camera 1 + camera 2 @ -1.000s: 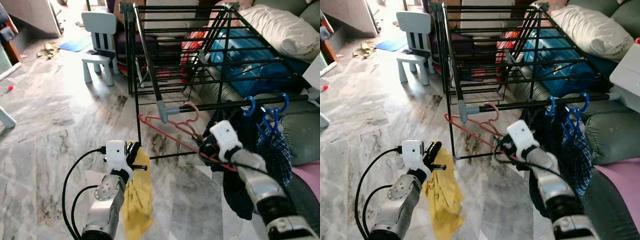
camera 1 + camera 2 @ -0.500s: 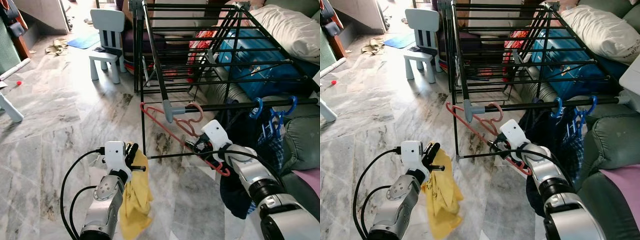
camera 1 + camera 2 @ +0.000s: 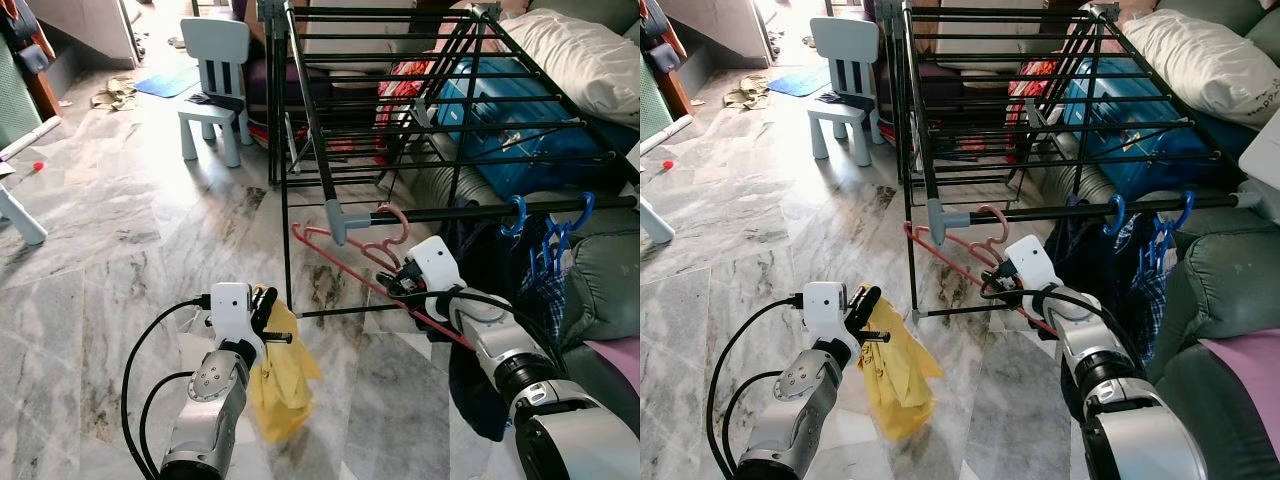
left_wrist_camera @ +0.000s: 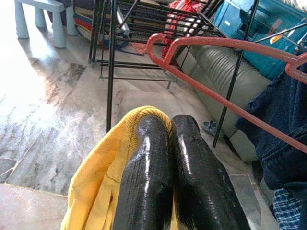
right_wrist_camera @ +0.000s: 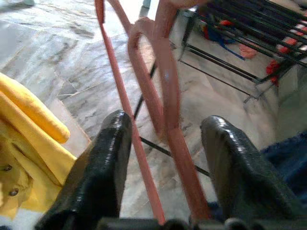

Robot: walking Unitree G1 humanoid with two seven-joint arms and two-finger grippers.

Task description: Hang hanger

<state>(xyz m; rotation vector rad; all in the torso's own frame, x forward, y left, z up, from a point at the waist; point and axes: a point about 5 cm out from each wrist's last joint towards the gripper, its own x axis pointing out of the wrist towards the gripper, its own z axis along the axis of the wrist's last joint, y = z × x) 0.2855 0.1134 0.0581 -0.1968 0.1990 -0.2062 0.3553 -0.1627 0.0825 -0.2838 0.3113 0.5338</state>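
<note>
One black drying rack stands ahead of you; its front rail already carries the pink hanger by the hook. Your right gripper, fingers spread around the hanger's bars, looks ready to withdraw clear. Your left gripper pinches a yellow garment.
</note>
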